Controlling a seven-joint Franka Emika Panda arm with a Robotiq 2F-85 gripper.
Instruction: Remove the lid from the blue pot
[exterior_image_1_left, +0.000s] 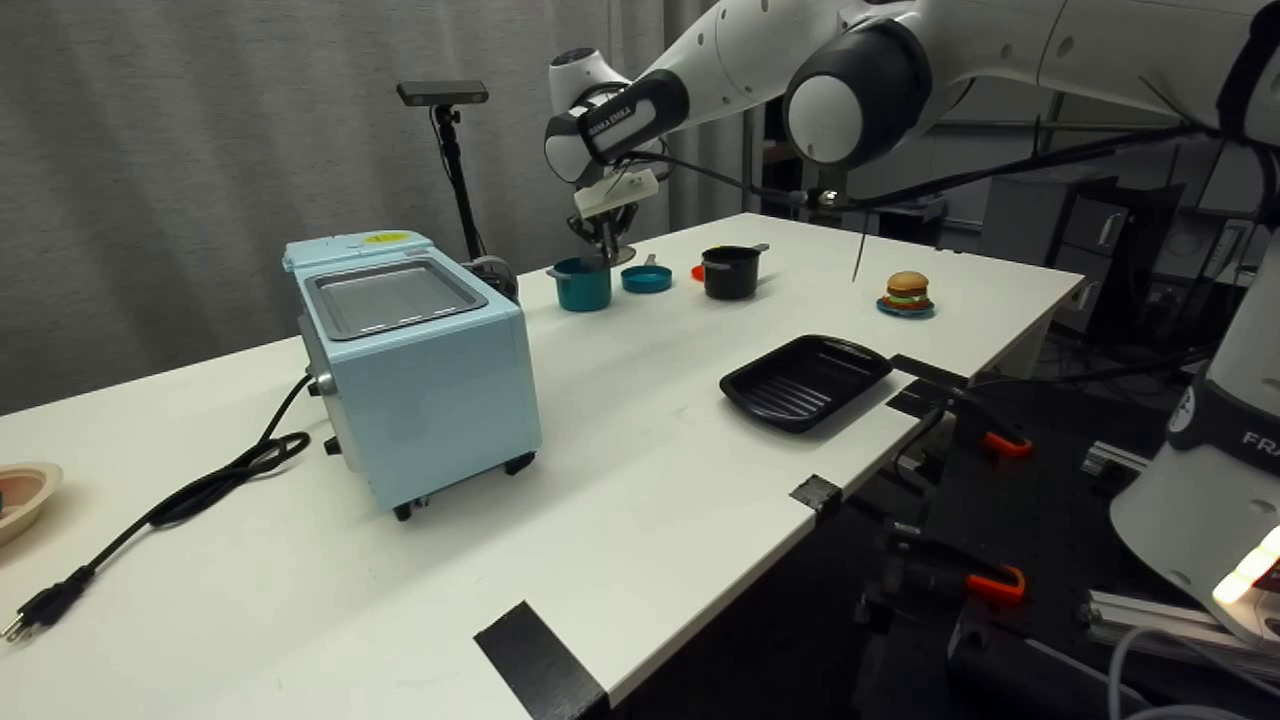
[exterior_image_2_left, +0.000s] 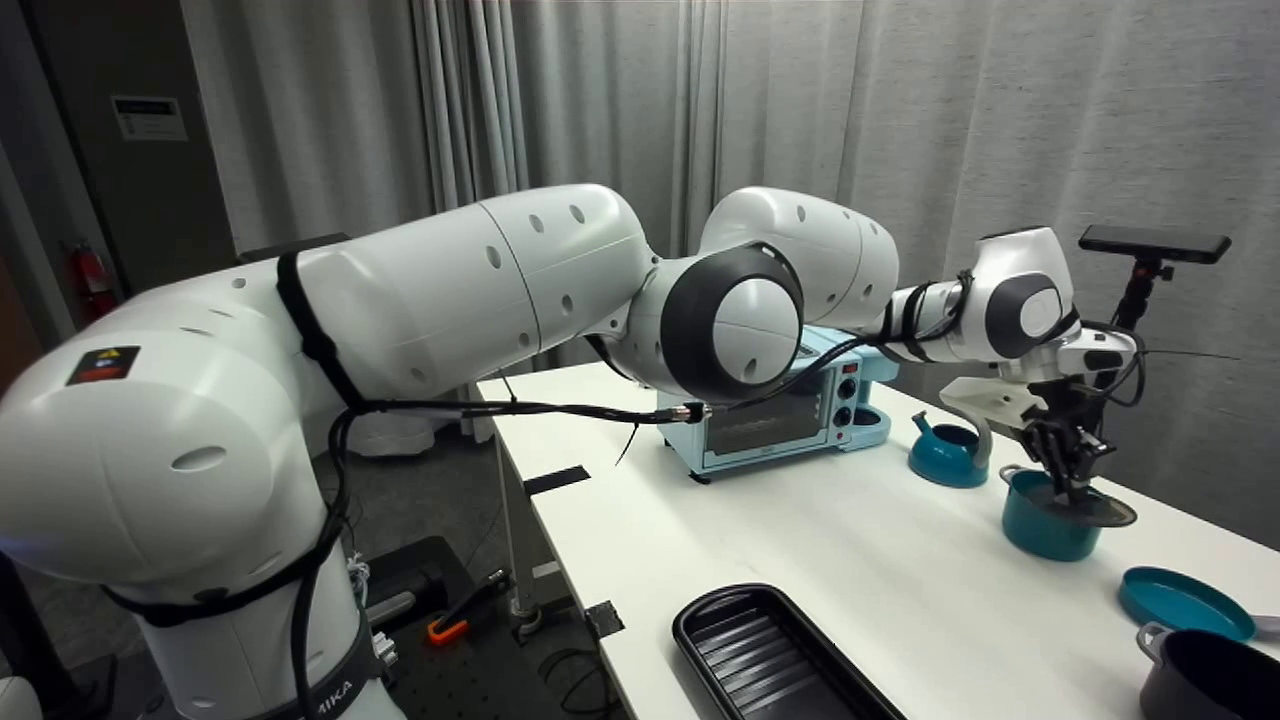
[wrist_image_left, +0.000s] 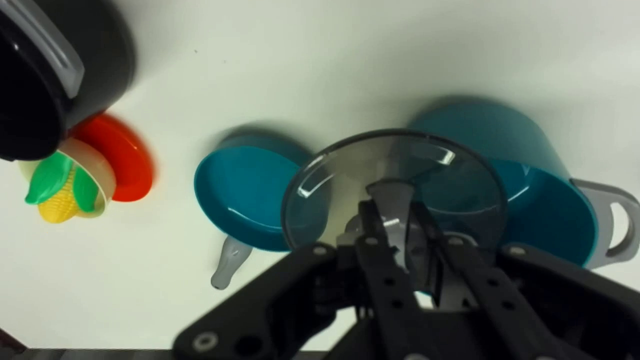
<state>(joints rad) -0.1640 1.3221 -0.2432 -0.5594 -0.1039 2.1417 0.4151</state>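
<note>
The lid is a clear greyish glass disc with a dark rim and a grey knob. My gripper (wrist_image_left: 392, 207) is shut on its knob in the wrist view, where the lid (wrist_image_left: 345, 167) overlaps part of the blue pot (wrist_image_left: 492, 132). The pot's open inside shows to the right of the lid. In an exterior view the lid (exterior_image_2_left: 1110, 512) sits off to one side at the height of the rim of the teal pot (exterior_image_2_left: 1045, 530), under the gripper (exterior_image_2_left: 1070, 492). The lid (exterior_image_1_left: 624, 256), pot (exterior_image_1_left: 584, 290) and gripper (exterior_image_1_left: 607, 250) also show in an exterior view. Any contact between lid and rim is unclear.
A teal pan (wrist_image_left: 245, 195) lies beside the pot, then a dark pot (wrist_image_left: 107, 55) and a red plate (wrist_image_left: 120, 160). A teal kettle (exterior_image_2_left: 945, 458) and blue appliance (exterior_image_2_left: 770, 425) stand on the pot's other side. A camera stand (exterior_image_1_left: 455, 170) rises behind. A black tray (exterior_image_1_left: 805, 385) lies nearer.
</note>
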